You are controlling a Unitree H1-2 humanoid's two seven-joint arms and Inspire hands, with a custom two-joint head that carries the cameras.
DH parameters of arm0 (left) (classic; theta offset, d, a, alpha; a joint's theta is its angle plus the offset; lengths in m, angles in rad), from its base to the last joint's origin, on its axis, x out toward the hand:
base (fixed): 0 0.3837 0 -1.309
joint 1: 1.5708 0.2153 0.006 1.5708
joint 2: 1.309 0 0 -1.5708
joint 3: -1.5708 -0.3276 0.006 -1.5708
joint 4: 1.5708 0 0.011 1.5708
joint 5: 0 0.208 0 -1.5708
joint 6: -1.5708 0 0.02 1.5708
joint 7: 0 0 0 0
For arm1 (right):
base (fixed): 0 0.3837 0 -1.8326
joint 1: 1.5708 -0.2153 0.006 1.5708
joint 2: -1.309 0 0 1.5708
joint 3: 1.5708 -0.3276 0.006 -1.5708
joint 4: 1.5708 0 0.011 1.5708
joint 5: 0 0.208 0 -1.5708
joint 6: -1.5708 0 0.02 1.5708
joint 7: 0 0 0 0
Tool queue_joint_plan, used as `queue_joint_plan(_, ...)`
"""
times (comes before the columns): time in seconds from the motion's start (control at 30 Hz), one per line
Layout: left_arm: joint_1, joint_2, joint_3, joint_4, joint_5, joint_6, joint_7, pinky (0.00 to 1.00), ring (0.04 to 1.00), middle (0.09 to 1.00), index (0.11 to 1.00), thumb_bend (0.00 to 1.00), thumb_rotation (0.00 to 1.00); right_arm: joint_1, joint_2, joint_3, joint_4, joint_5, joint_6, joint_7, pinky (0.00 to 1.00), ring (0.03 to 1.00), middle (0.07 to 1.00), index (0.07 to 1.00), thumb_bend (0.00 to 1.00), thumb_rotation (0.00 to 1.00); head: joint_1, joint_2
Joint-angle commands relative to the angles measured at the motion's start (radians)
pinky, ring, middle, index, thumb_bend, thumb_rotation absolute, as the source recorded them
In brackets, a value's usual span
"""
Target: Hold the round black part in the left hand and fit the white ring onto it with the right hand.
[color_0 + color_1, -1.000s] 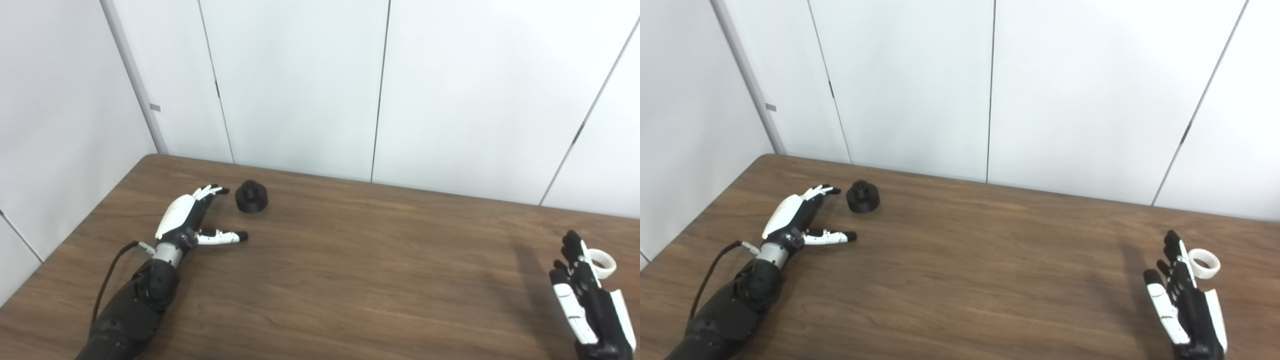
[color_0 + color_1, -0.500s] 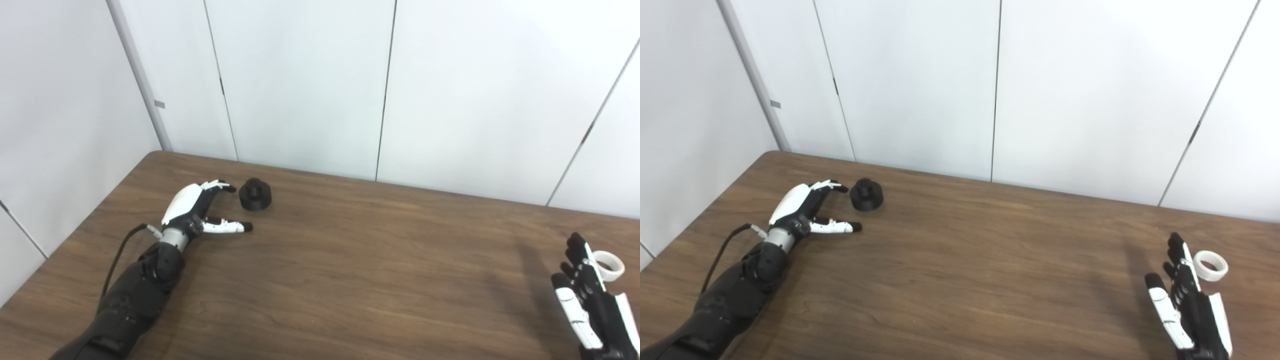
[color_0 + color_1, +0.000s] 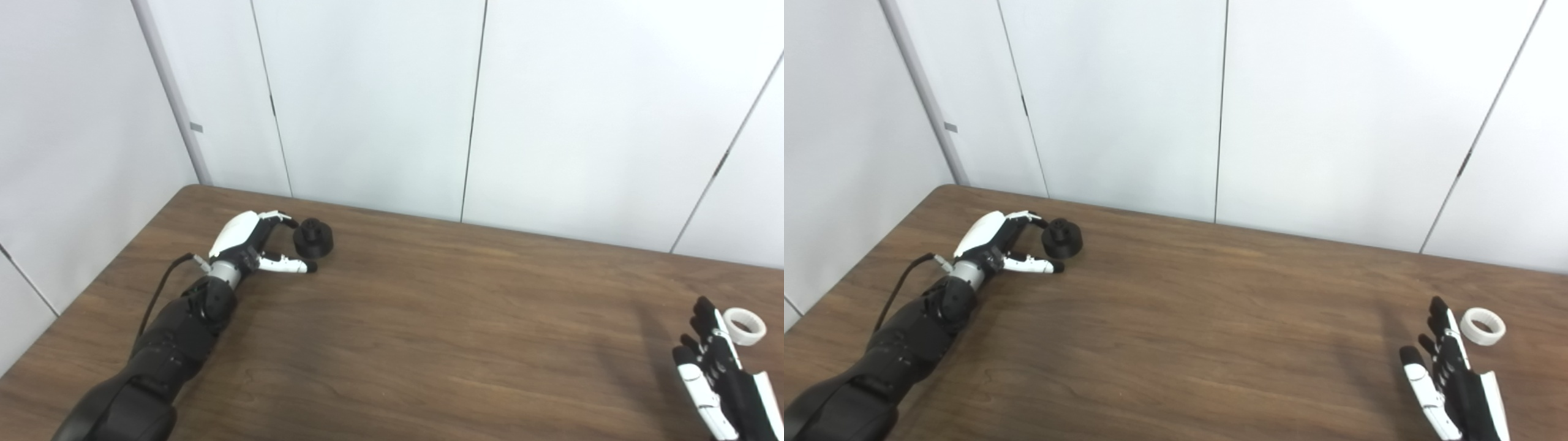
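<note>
The round black part (image 3: 313, 237) stands upright on the wooden table (image 3: 429, 318) at the far left. My left hand (image 3: 254, 241) lies open just left of it, fingertips reaching its near side and thumb stretched out below it; contact cannot be told. The white ring (image 3: 1482, 326) lies flat near the right edge. My right hand (image 3: 1451, 383) is open, fingers pointing up, its fingertips just left of the ring, holding nothing.
White wall panels rise close behind the table's far edge and along its left side. A black cable (image 3: 160, 294) loops off the left wrist.
My left hand has reached forward and right, closing the gap to the black part. My right hand has sunk slightly toward the bottom edge, and the ring now shows clear of its fingers.
</note>
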Motion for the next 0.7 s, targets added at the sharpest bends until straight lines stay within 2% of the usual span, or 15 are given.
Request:
queue_joint_plan(0.0, -0.038, 0.005, -0.014, 0.018, 0.006, -0.01, -0.006, 0.97, 0.95, 0.909, 0.763, 1.0, 0.34, 0.058, 0.022, 0.009, 0.027, 0.005, 0.009, -0.001, 0.92, 0.99, 0.998, 0.985, 0.32, 0.75, -0.001, 0.003)
queue_joint_plan(0.23, -0.051, -0.004, -0.031, 0.016, -0.001, 0.004, -0.024, 0.97, 0.945, 0.901, 0.758, 0.98, 0.29, 0.064, 0.027, 0.014, 0.005, -0.011, 0.033, -0.006, 0.94, 0.987, 0.992, 0.979, 0.33, 0.78, -0.007, 0.006)
queue_joint_plan(0.37, -0.062, -0.005, -0.039, 0.024, -0.005, 0.002, -0.032, 0.98, 0.946, 0.901, 0.751, 0.98, 0.3, 0.064, 0.028, 0.014, 0.004, -0.014, 0.032, -0.006, 0.96, 0.994, 0.992, 0.979, 0.33, 0.78, -0.008, 0.009)
queue_joint_plan(0.67, -0.077, -0.009, -0.049, 0.044, -0.015, -0.01, -0.034, 0.98, 0.943, 0.892, 0.734, 0.97, 0.29, 0.063, 0.038, 0.016, 0.007, -0.022, 0.023, -0.012, 0.94, 0.983, 0.988, 0.973, 0.35, 0.78, -0.019, 0.009)
